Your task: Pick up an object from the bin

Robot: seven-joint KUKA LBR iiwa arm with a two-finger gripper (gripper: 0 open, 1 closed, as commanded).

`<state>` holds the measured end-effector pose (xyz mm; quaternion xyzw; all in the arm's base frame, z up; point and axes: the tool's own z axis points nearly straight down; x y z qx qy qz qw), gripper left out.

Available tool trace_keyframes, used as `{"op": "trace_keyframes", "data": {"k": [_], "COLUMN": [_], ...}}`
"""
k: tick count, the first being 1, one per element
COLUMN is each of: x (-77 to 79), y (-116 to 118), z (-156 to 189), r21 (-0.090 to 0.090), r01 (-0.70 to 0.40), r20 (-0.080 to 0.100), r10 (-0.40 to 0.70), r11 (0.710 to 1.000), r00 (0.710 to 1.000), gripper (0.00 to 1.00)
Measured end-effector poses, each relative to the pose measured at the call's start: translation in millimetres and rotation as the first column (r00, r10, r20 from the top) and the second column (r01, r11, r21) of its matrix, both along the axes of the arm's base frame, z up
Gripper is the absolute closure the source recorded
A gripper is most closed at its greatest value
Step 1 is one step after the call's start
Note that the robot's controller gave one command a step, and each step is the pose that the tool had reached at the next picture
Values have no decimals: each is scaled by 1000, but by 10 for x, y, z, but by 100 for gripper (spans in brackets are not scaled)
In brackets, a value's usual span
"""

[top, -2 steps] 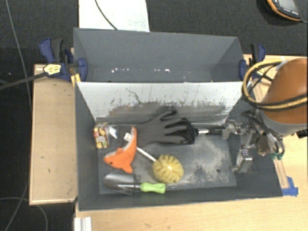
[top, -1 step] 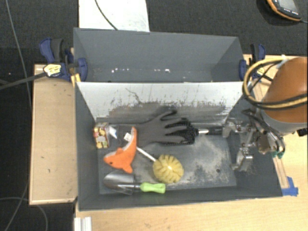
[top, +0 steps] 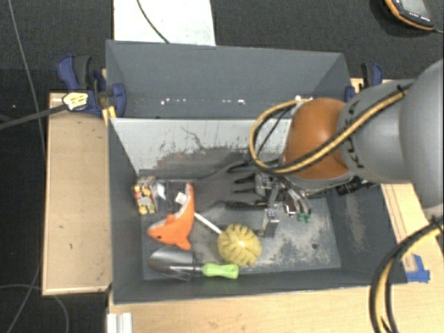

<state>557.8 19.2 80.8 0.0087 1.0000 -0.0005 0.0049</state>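
**A:** Camera view puts the gripper (top: pixel 272 220) low in the right half of the bin (top: pixel 208 82), over bare floor, under the arm's orange cover. Is the pincer open or closed?

**B:** I cannot tell. The wrist and cables crowd it. I see nothing in its grasp.

**A:** What lies closest?

**B:** The dark grey glove, lying flat just to its left. The yellow ridged ball is a little farther off, toward the front wall.

**A:** Which would handle better?

**B:** The ball, I'd judge. It looks light and somewhat soft, and the ridges should give grip. Being round, it may roll off if nudged off centre, so take it across the middle from straight above.

**A:** And the glove?

**B:** Probably soft and pliable. Flat on the floor, it would be hard to get under.

**A:** The rest?

**B:** An orange fish-shaped toy (top: pixel 173 229) has a white stick (top: pixel 207 222) beside it. A green-handled scoop (top: pixel 194 269) lies along the front wall, and a small coloured box (top: pixel 145 195) sits at the left. All are farther off.
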Motion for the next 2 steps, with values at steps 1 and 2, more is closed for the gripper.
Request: {"op": "trace_keyframes", "data": {"k": [1,2], "x": [-83,35], "y": [101,735], "z": [806,206], "r21": [2,1], "r01": [90,59], "r20": [-3,6], "r10": [-90,-59], "r11": [996,998], "r00": [996,998], "gripper": [0,0]}}
